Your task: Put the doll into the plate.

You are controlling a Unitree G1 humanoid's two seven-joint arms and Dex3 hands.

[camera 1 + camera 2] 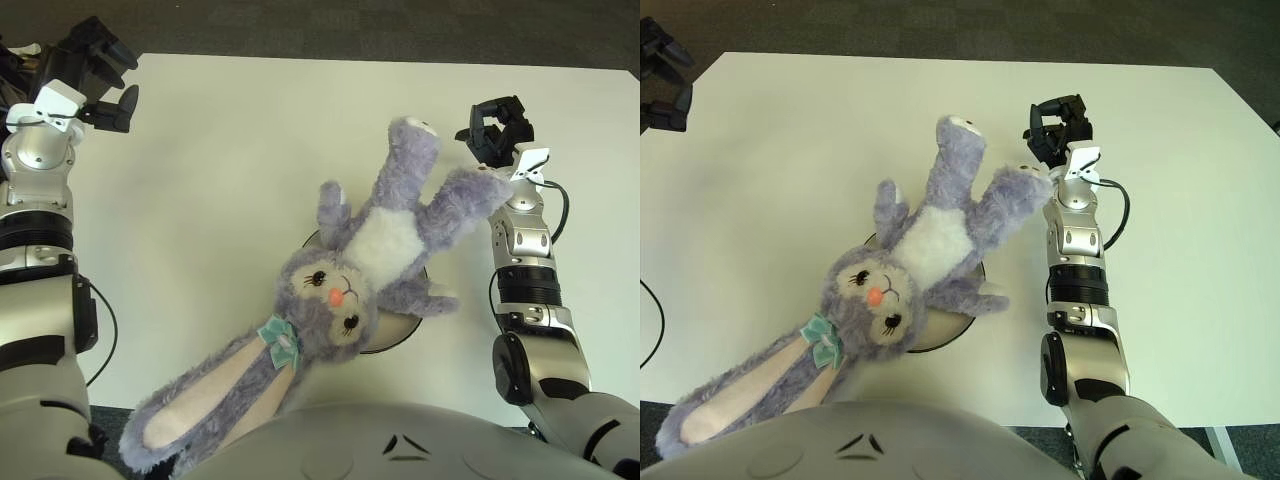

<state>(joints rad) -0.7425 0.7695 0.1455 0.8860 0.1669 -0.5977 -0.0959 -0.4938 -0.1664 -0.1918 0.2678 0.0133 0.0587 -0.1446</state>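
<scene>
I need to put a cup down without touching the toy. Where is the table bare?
The table is bare between the left hand at the far-left corner and the doll, and along the far edge. It is crowded around the plate, where the doll sprawls, and beside the right hand at the doll's leg.

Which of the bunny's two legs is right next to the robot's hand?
The doll's right-side leg, tipped beside the right hand. The other leg points up the table, farther left of that hand.
</scene>
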